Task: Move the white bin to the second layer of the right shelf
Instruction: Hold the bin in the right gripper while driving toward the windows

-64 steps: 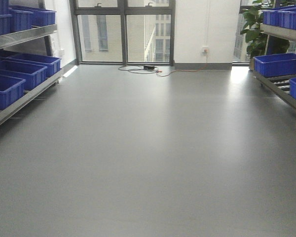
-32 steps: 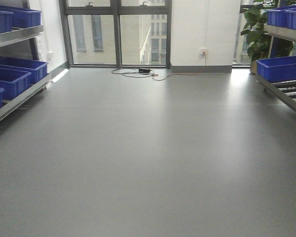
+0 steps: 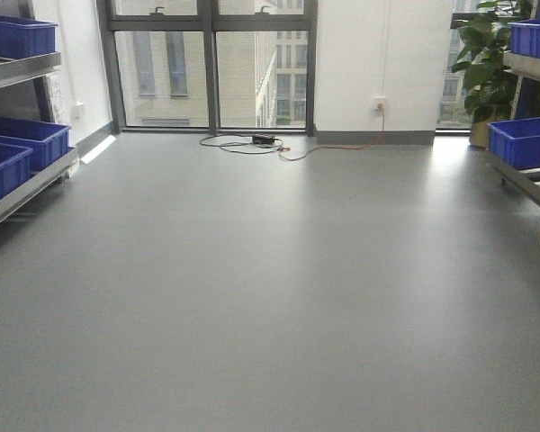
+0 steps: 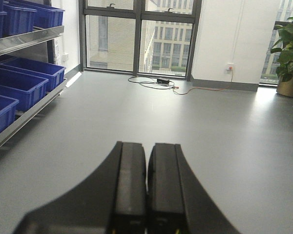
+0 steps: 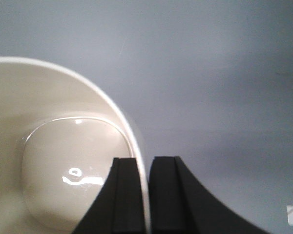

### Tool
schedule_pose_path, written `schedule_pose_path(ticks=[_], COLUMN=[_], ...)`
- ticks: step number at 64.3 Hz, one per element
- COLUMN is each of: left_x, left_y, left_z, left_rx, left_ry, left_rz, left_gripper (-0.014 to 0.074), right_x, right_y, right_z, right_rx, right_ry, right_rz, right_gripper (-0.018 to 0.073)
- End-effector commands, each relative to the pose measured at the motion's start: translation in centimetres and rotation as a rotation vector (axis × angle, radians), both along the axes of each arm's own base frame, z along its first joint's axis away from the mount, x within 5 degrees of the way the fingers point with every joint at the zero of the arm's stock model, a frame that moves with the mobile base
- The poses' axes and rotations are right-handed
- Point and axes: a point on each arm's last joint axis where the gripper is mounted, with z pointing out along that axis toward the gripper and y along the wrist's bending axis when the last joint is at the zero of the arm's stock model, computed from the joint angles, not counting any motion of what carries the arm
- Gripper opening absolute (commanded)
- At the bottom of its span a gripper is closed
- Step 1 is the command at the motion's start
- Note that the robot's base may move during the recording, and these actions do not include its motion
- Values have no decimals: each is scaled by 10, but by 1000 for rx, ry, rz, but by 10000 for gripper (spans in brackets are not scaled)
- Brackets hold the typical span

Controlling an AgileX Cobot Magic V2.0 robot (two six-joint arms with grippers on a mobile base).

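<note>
Well, the white bin (image 5: 63, 156) hangs pinched by its rim in the right gripper (image 5: 145, 163), over bare grey floor (image 5: 224, 73)
The right fingers (image 5: 124, 195) are closed narrow on the bin's wall, one inside the tub and one outside, with its glossy rounded base showing to their left and only floor beyond. In the front view a cream sliver of the bin sits at the right edge. The left gripper (image 4: 146, 148) carries nothing: its fingers (image 4: 129, 185) are pressed together, pad to pad, pointing down the room toward the windows (image 4: 136, 36). Ahead and left of those fingers a steel rack (image 4: 31, 108) bears blue crates (image 4: 19, 85); the right shelf (image 3: 519, 175), also loaded with blue crates, stands well ahead, apart from the bin
</note>
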Motion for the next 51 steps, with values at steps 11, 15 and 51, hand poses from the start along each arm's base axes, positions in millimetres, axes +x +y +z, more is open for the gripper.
schedule_pose_path(ticks=[11,15,51], left_x=[0,0,0], left_y=[1,1,1], left_z=[-1,-1,-1], left_rx=[-10,-10,-10], left_ry=[-72,-72,-72], left_rz=[6,6,6], left_gripper=[85,85,85], right_x=[4,4,4], right_y=[0,0,0], right_z=[13,13,13], right_rx=[8,8,8], right_ry=[-91,-91,-91], right_rz=[1,1,1], right_gripper=[66,66,66])
